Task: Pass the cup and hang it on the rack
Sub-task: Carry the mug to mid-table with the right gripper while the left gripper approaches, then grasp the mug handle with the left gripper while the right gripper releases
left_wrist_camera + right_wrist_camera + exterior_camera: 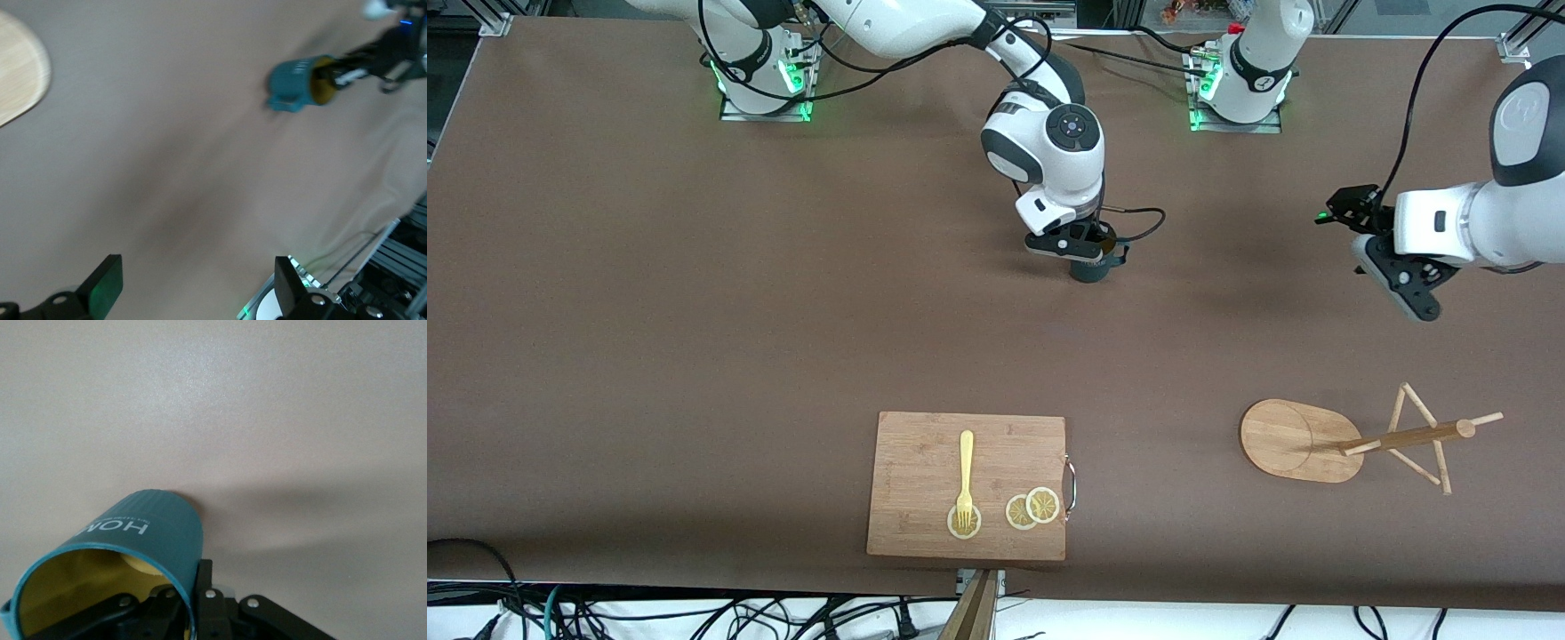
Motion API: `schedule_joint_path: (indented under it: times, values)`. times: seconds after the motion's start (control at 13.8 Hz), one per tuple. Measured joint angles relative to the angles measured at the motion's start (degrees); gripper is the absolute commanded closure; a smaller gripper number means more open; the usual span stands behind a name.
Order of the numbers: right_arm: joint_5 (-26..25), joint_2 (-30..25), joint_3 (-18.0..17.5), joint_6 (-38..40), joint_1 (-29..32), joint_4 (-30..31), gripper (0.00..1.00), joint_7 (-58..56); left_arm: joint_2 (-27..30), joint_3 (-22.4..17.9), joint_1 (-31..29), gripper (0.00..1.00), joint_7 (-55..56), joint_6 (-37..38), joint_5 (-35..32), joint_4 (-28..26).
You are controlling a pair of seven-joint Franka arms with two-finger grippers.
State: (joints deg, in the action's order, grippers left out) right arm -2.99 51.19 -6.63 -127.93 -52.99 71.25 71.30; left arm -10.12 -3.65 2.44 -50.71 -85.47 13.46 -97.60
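Right end effector (1083,252) is clamped on the cup (1090,267) rim, cup base on the bench (694,311). Left end effector (193,293) waits with fingers apart, above the bench.

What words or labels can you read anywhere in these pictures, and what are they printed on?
"HOM": large white letters on the outside of the cup, cut off at the edge of its visible side, so the word may run on.
A smaller white line beside those letters: too small to read.
Nothing readable shows on the rack, the cutting board or the arms.
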Motion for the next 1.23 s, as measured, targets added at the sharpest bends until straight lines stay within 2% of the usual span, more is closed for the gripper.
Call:
schedule_joint_path:
  times: [0.07,0.36,0.51,0.58,0.65,1.01,1.23]
  values:
    - [0.0,0.2,0.1,-0.2,0.0,-0.1,0.45,0.1,0.0,0.0,-0.3,0.00,-4.9,-1.7,1.6,-2.2]
    - [0.0,0.1,0.2,-0.3,0.0,-1.3,0.37,2.1,0.0,0.0,-0.7,0.00,-22.8,-9.8,9.1,-11.3]
    - [0.0,-1.7,0.6,2.7,0.6,-2.8,0.18,2.2,0.0,0.0,-0.7,0.00,-31.0,-13.7,13.9,-15.8]
    - [0.0,-3.4,0.8,4.3,1.4,-3.3,0.06,2.2,-0.1,0.0,-0.7,0.00,-35.0,-15.9,16.7,-18.0]
    - [0.0,-5.8,0.9,5.6,2.7,-3.5,0.01,1.8,-0.1,0.1,-0.7,0.00,-39.2,-18.1,19.7,-20.3]
    - [0.0,-16.8,1.4,19.0,12.9,-2.8,0.00,-11.3,-0.6,2.1,-0.5,0.00,-59.7,-28.0,35.7,-29.7]
    - [1.8,-22.3,2.1,22.6,21.0,-0.3,0.00,-20.8,-4.7,2.1,-0.6,0.00,-75.9,-29.2,48.2,-33.1]
